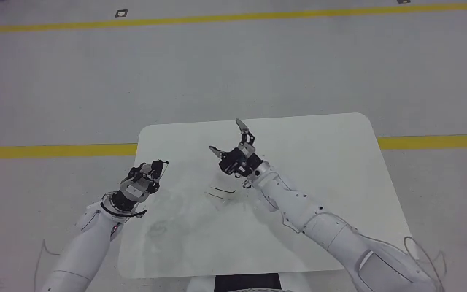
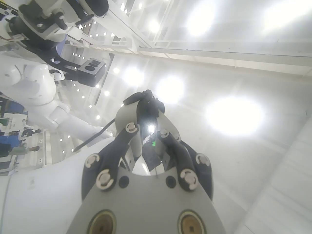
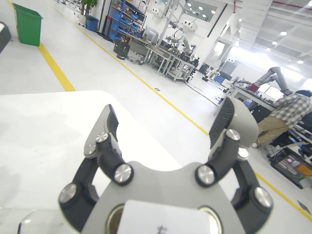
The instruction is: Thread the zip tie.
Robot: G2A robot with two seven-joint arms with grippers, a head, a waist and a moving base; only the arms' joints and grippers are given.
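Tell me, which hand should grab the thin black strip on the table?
Probably the right hand: it is open and nearest the black strip. The left hand is farther off, shut on a thin tie.

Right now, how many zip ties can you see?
2. One zip tie is pinched in the left hand at the table's left edge; a second lies beside the open right hand, though its two strands could be separate ties.

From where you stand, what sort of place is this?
Probably a factory-style robot workshop: yellow lines painted on the floor, blue storage shelves, and workbenches with other robot arms beyond them.
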